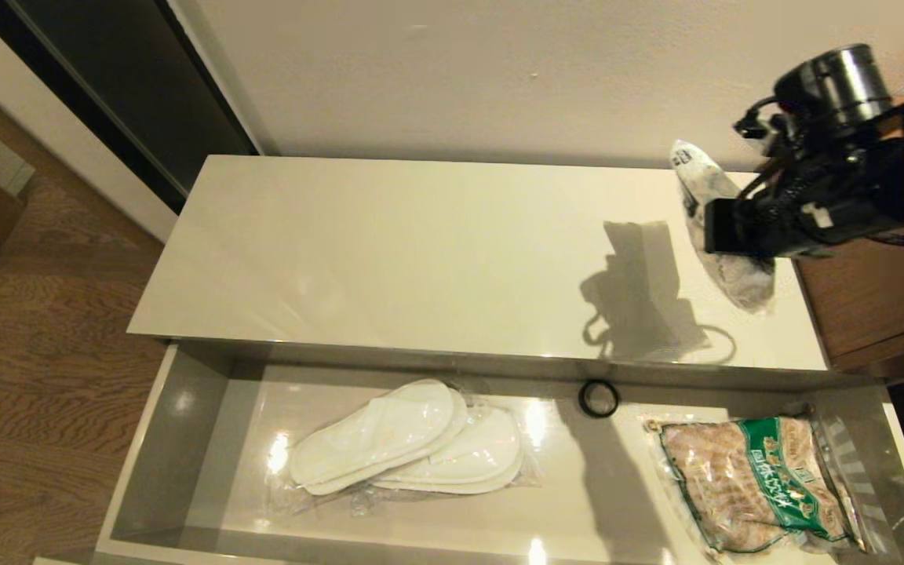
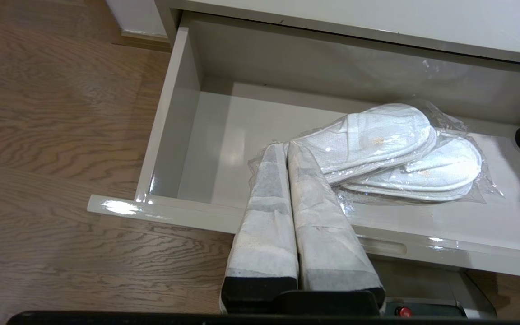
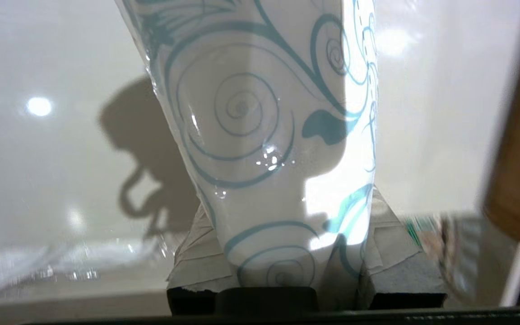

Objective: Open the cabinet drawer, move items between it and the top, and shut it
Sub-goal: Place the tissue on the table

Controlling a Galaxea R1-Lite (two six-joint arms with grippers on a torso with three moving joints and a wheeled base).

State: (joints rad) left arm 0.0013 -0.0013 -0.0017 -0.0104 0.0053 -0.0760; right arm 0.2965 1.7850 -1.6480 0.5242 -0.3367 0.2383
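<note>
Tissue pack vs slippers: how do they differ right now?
The tissue pack is clamped in the right gripper above the top; the slippers lie flat in the open cabinet drawer, ungripped. The tissue pack carries a teal swirl print; the slippers are plain white. Both are wrapped in clear plastic.

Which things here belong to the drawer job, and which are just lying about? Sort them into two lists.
Job:
cabinet drawer, open
top
slippers, in the drawer
tissue pack, held over the top by the right gripper
left gripper, fingers together, near the slippers

Lying about:
snack bag
black ring
</note>
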